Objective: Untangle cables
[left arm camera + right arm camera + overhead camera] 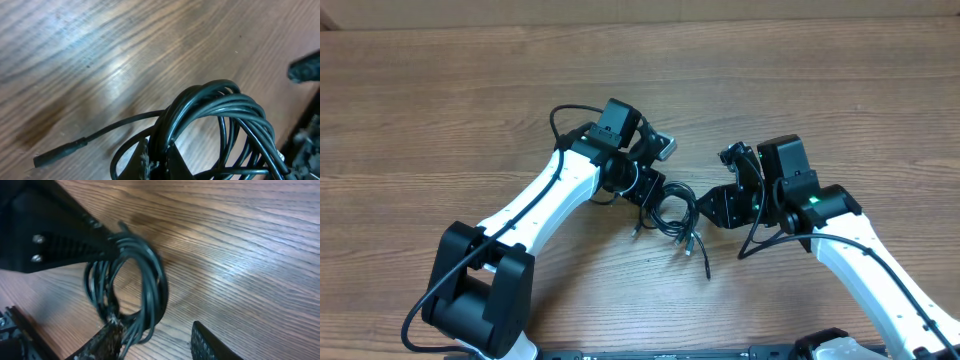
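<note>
Pinching coiled cables, left hand faces the spread right hand.

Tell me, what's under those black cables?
Through the loops of the cables you see only the wooden table. Where the strands bunch thick, the spot beneath is hidden.

Thin, glossy black cables are wound together into one multi-turn coil. The coil is held in the air, its ring facing up, with its turns overlapping and crossing. Loose tails leave the coil low down. One ends in a small dark cylindrical plug hanging in the air above the brown wooden table.
</note>
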Motion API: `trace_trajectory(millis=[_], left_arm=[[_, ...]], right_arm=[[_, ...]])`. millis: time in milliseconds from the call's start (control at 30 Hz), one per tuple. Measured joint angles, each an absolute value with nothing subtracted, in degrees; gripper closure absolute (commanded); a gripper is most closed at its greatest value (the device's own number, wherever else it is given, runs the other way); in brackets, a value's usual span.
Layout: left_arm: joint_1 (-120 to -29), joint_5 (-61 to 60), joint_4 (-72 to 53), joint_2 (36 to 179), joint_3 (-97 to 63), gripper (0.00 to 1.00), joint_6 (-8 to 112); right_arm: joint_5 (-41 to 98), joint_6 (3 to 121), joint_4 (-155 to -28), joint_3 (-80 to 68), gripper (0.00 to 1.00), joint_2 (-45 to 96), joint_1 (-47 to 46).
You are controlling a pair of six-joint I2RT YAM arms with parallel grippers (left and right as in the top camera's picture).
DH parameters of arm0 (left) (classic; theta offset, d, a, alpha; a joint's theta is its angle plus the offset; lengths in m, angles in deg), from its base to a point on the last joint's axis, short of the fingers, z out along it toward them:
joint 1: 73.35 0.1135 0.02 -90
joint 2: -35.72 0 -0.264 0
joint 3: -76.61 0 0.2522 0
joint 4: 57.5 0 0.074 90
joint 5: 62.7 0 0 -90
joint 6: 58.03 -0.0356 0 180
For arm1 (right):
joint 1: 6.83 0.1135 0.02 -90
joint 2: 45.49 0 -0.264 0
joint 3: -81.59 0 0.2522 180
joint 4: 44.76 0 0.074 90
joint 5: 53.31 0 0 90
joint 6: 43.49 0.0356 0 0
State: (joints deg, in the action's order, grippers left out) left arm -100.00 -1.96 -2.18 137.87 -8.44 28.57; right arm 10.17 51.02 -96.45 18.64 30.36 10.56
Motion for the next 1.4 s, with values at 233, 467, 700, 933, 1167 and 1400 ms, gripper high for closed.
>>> trace_trajectory(millis=[233, 467, 700, 933, 1167, 1400], left_arm=[[-100.0, -2.96, -2.07, 136.38, -8.44, 0.96, 28.57], [-100.0, -3.16, -2.38, 134.05, -8.46, 0.96, 28.57], [-101.64, -3.2, -2.68, 133.85, -8.46, 0.96, 28.59], [-102.99, -3.53, -3.91, 133.85, -8.46, 0.96, 28.61], [-102.99, -2.33, -4.65, 133.85, -8.46, 0.96, 28.63], [-102.99, -1.48, -4.74, 133.78, -8.46, 0.96, 28.7]], right_arm=[[10.26, 51.02, -96.34, 18.64, 0.64, 30.41, 10.56], [9.88, 51.17, -96.23, 18.64, 0.65, 30.38, 10.56], [9.62, 51.79, -95.21, 18.64, 0.7, 30.38, 10.56], [8.33, 52.49, -95.03, 18.64, 0.81, 30.41, 10.51], [8.51, 52.73, -95.03, 18.64, 0.96, 30.41, 10.47], [8.68, 52.73, -95.01, 18.64, 0.96, 30.41, 10.49]])
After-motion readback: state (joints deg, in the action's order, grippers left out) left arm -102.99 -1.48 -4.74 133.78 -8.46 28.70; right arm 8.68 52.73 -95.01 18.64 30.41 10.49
